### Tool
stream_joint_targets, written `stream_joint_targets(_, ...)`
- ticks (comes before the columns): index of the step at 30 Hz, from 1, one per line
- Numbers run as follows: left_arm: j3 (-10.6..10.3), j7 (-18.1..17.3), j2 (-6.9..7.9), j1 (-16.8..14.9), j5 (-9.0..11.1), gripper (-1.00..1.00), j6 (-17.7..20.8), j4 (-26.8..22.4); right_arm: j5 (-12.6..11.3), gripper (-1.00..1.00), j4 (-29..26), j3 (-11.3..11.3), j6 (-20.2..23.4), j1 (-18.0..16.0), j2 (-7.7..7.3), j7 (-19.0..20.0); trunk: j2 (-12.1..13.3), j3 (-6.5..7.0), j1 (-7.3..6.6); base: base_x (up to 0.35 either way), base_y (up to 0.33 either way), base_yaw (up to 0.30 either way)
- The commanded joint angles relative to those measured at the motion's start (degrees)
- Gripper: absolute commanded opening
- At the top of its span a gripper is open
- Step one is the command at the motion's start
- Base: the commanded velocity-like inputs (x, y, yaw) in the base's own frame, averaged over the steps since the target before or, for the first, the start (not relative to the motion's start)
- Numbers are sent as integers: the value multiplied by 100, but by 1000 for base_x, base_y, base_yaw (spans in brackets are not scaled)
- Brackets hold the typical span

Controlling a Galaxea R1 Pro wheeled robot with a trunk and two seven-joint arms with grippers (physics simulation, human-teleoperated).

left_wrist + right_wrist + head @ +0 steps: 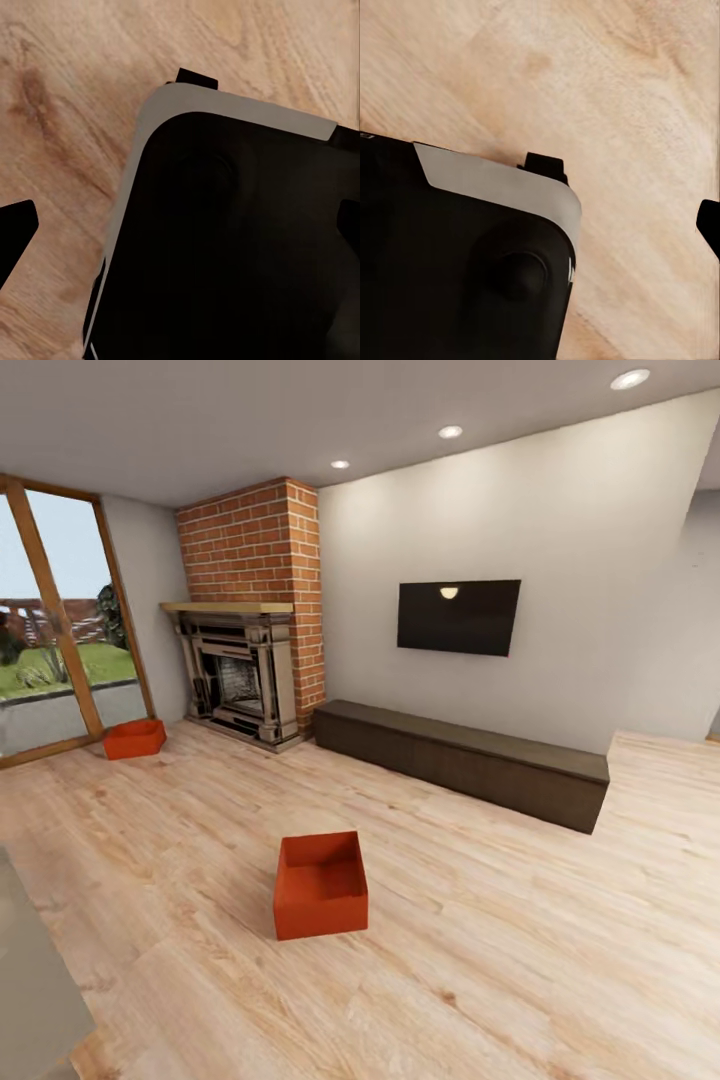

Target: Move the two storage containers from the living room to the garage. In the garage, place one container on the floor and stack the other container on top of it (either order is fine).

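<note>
Nearer storage container [321,885]: on wood floor, well before the fireplace [245,670]; second container [134,739] farther back by the glass door. Neither moved yet, we judge; our fingers' spread we cannot tell.

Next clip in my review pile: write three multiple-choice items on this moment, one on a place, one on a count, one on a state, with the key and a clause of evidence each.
1. Where is the farther red-orange open-top storage bin?
A. on the long low dark cabinet
B. on the pale wood floor by the red-brick fireplace
C. under the black TV

2. How many red-orange bins are visible?
A. one
B. two
C. three

3. The nearer bin is:
A. empty
B. lidded
C. stacked on the other

Key: 1 B, the farther bin sits between fireplace and glass door. 2 B, it and the nearer bin. 3 A, its inside shows bare, standing alone on the floor.
</note>
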Motion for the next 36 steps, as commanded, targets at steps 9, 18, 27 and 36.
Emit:
stream_joint_targets(9,1,5,-3,-1,28,100,13,-8,-53,100,14,51,-60,-5,0,2,-3,-6,3,326,0,216)
stream_joint_targets(18,-1,6,-9,-1,28,100,9,-8,-49,100,14,54,-74,-5,-12,2,-3,-6,3,326,0,16)
stream_joint_targets(27,-4,5,-2,-1,28,100,7,-9,-49,100,14,56,-69,-5,-9,2,-3,-6,3,326,0,0)
stream_joint_targets(36,-4,5,-2,-1,28,100,17,-6,-49,100,14,57,-71,-5,-9,2,-3,-6,3,326,0,0)
